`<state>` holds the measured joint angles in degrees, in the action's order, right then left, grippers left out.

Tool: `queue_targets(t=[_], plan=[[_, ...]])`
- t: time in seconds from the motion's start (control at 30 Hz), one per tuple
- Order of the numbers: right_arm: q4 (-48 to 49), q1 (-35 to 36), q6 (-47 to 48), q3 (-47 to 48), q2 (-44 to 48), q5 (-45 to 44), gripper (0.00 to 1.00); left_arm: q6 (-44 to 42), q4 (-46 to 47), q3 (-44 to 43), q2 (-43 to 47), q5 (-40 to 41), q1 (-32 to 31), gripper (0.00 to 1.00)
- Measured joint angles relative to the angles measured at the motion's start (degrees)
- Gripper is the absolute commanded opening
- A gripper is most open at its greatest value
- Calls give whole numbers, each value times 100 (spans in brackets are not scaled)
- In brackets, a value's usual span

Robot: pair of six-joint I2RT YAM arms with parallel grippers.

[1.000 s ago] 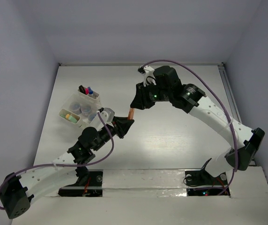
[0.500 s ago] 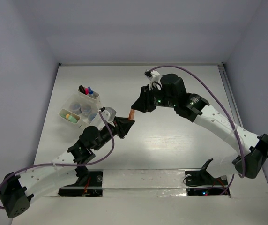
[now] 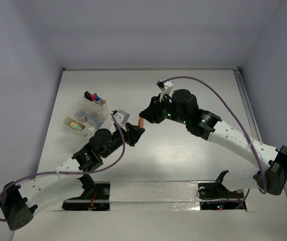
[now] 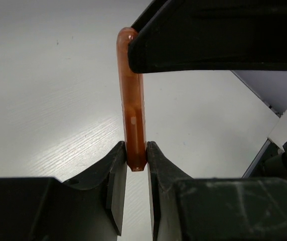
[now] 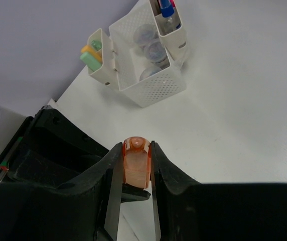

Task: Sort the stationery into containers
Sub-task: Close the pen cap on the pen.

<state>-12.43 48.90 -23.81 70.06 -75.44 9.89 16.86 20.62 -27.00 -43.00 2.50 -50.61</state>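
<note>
On the bench's (image 3: 193,155) left side, the bins (image 3: 81,108) already hold markers, jars and stubby pieces. The left fingers (image 4: 114,175) and right fingers (image 5: 111,191) each pinch one end of the orange marker (image 4: 132,115) above mid-bench. It seems to be the last item to sort.

The left end effector (image 4: 136,159) has its two dark fingers (image 4: 114,170) closed on the near end of an orange marker (image 4: 132,105), a pad pressed to each side. The marker runs straight out ahead of the fingers, over the white table (image 4: 43,85). At its far tip, ahead and to the right, the black right end effector (image 4: 156,46) lies against it and hides that side of the tip.
</note>
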Motion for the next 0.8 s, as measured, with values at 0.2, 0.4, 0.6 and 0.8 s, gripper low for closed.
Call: queue_targets(t=[0.2, 0.4, 0.6, 0.8], plan=[[671, 140, -114, -675, 315, -330, 0, 15, -697, -361, -98, 83, -44, 0], [1447, 264, -363, -1467, 619, -632, 0, 13, -1204, -584, -225, 74, -107, 0], [1661, 306, -461, -1652, 590, -828, 0, 83, -1320, -603, -435, 94, -105, 0], [1532, 369, -446, -1073, 337, -1062, 0, 345, -1049, -603, -262, 295, -81, 37]])
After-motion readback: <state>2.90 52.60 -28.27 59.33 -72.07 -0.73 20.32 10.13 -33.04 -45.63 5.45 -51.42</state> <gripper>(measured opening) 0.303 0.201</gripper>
